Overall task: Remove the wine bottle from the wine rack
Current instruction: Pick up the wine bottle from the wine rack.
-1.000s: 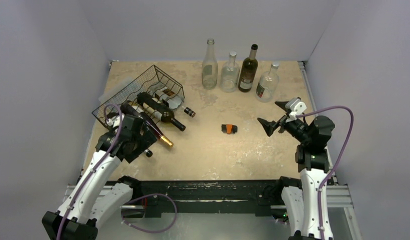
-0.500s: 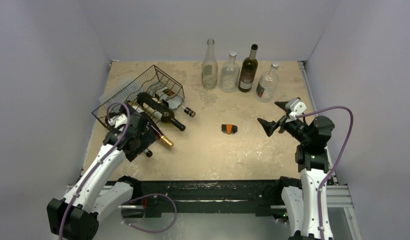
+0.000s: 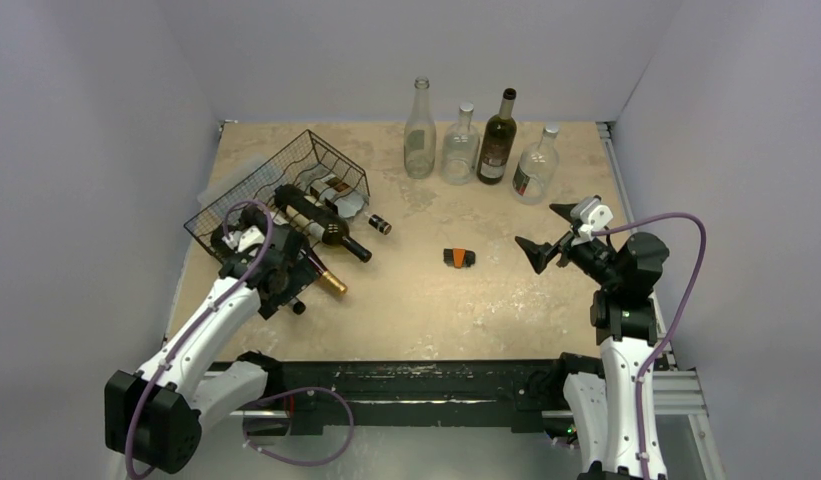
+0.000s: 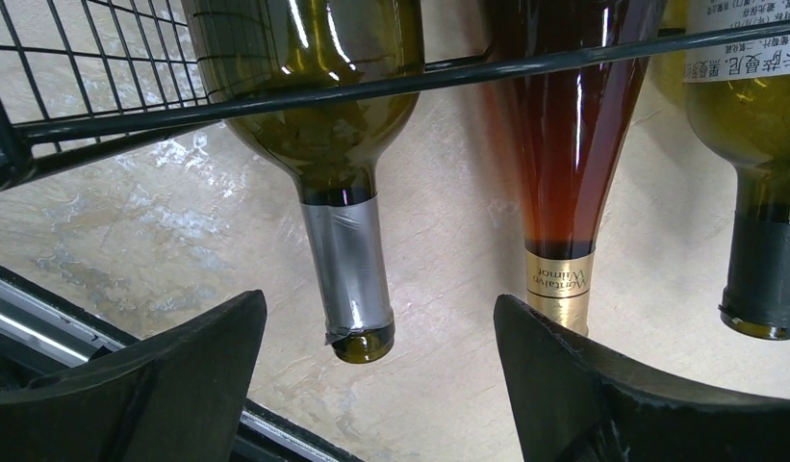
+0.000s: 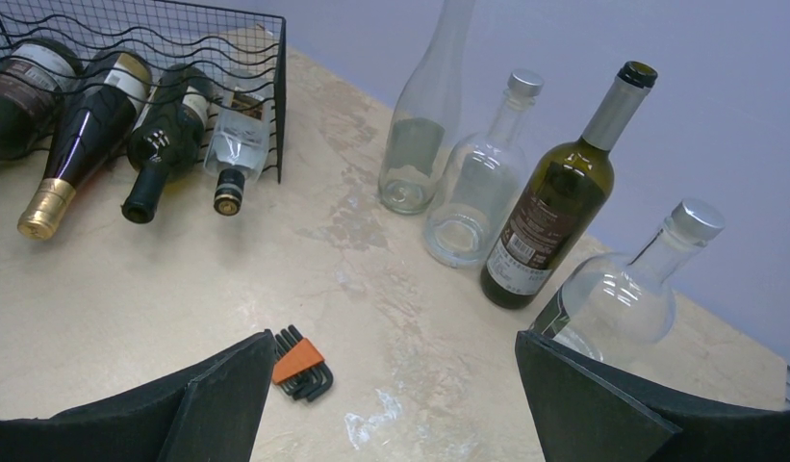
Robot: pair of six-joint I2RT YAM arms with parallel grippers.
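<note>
Looking through the left wrist camera, we see the left claw spread wide on either side of the silver-foil neck of a green glass wine bottle, clear of it; the overhead view shows the end of that neck sticking out past the claw. The bottle lies in the black wire-mesh wine rack on the beige worktop, beside an amber bottle whose gold collar reads roughly "Montalvo", a dark-capped green bottle and a clear bottle. We find the right claw spread too, holding nothing, near an orange-and-black hex key set.

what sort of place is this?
Probably a robot lab test cell: plain grey walls enclose the table, a metal mounting rail lines its near edge, wine rack staged on it.
</note>
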